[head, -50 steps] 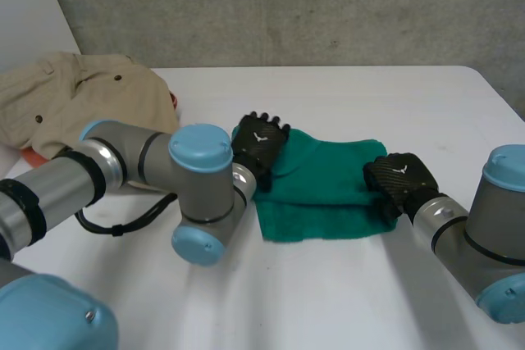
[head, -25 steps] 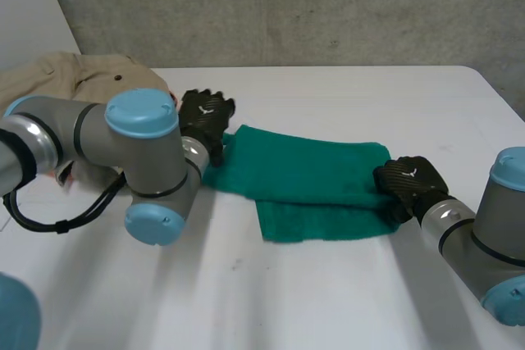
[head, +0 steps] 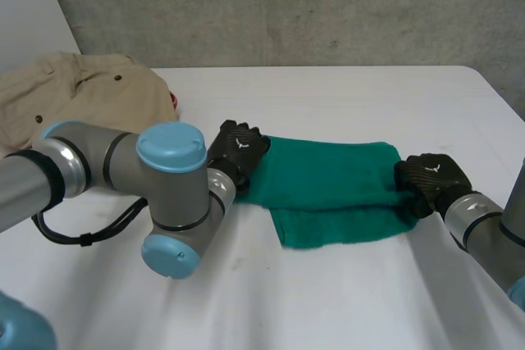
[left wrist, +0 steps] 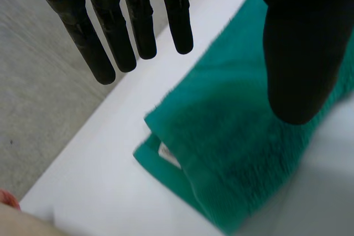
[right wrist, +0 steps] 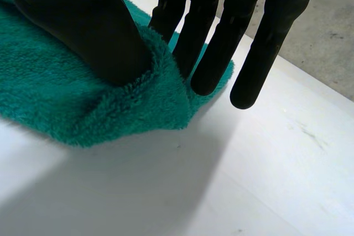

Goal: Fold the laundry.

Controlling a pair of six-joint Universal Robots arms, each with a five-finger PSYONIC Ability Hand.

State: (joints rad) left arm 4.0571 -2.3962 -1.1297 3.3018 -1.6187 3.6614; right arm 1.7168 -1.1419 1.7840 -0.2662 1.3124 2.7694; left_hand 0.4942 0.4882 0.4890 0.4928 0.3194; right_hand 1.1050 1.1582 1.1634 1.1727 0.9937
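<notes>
Nearest the camera, over the white table (head: 328,301), two grey arms (head: 98,161) angled in toward a folded green terry towel (head: 336,190) that lay across the table's middle. The right hand (head: 431,178) sat at the towel's right end, thumb bearing down on the pile and straight fingers behind the edge. It looked like a pinch, likely to anchor or carry that end. The left hand (head: 238,147) hung over the left end, fingers (left wrist: 110,42) straight and thumb spread, holding nothing. A small white label (left wrist: 168,156) showed between the layers beneath it. Farther off, at the table's far left, a crumpled beige buttoned shirt (head: 82,96) waited, probably the next piece.
</notes>
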